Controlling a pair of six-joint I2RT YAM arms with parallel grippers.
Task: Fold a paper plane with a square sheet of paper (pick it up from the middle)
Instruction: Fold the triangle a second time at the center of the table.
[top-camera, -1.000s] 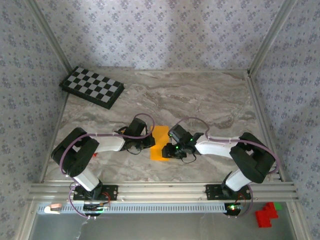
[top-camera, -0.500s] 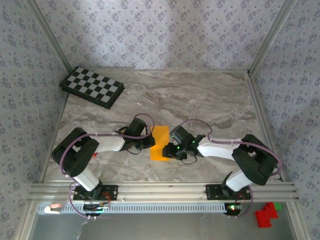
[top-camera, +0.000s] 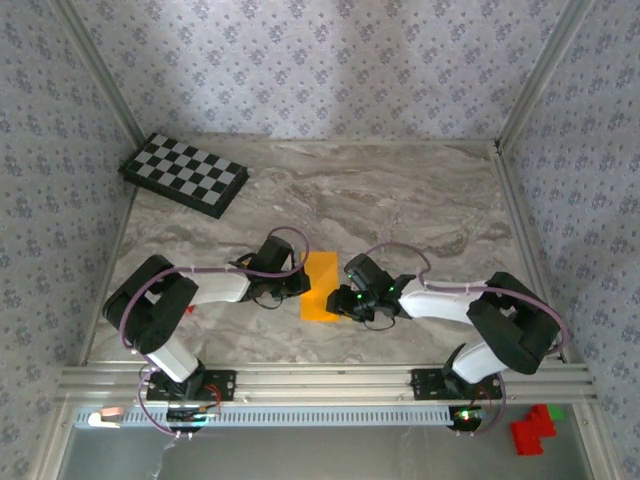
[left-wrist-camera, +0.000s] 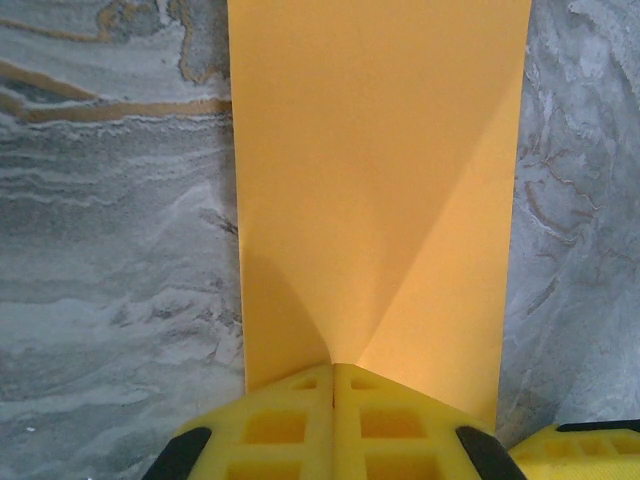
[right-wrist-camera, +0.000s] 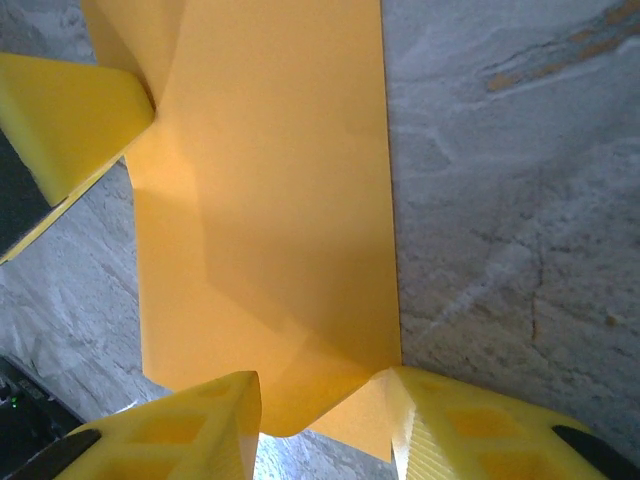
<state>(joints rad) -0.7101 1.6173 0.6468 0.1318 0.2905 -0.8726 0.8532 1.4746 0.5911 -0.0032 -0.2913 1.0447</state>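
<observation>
The square sheet of paper, creased into a narrow orange-yellow strip, lies on the marble between the two grippers. My left gripper is shut, its yellow tips pressed together on the strip; a diagonal crease runs away from them. My right gripper stands open at the strip's right edge. In the right wrist view the paper curls up between the spread jaws and touches the right fingertip. The left gripper's finger shows at the far edge.
A black-and-white checkered board lies at the back left of the marble table. Patterned walls with metal posts close in three sides. Red blocks sit below the front rail at the right.
The right arm's elbow has drifted slightly right and its gripper has turned a little in place. The left arm and the paper have stayed put.
</observation>
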